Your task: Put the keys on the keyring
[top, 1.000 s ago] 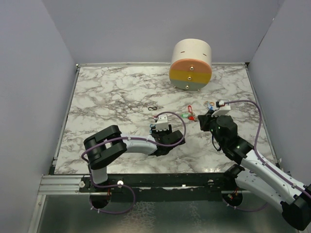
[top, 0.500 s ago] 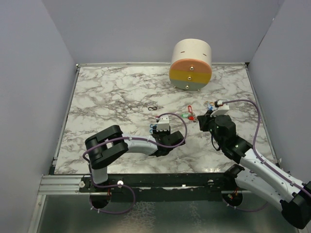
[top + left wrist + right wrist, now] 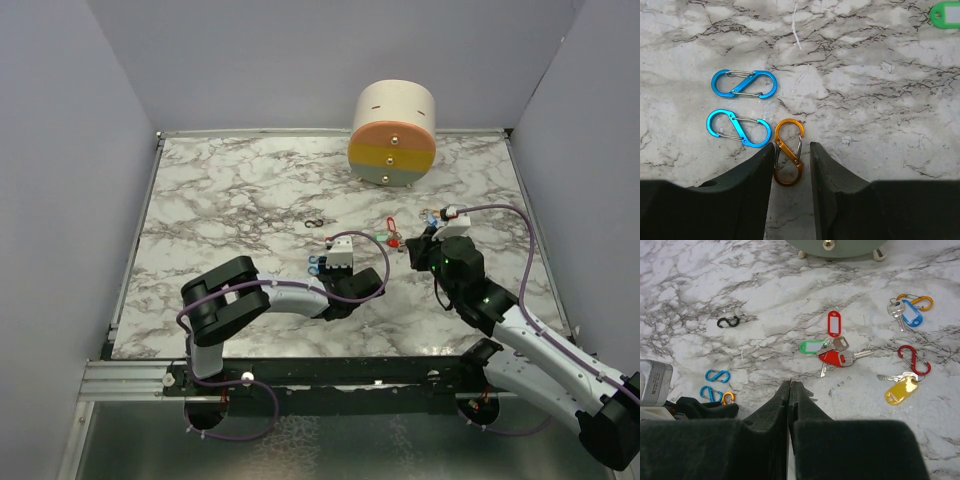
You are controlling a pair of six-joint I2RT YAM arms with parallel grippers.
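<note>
Narrowing from a second ago, left fingers (image 3: 747,196) straddle the orange clip (image 3: 788,160).

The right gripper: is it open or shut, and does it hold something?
Shut and empty. In its wrist view the right gripper has its fingers pressed together, with no gap and nothing between them.

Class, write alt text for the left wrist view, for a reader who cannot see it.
The left gripper, slightly open, straddles an orange S-shaped clip on the marble table. Two blue clips lie to its left; a green tag shows at the top right.
</note>
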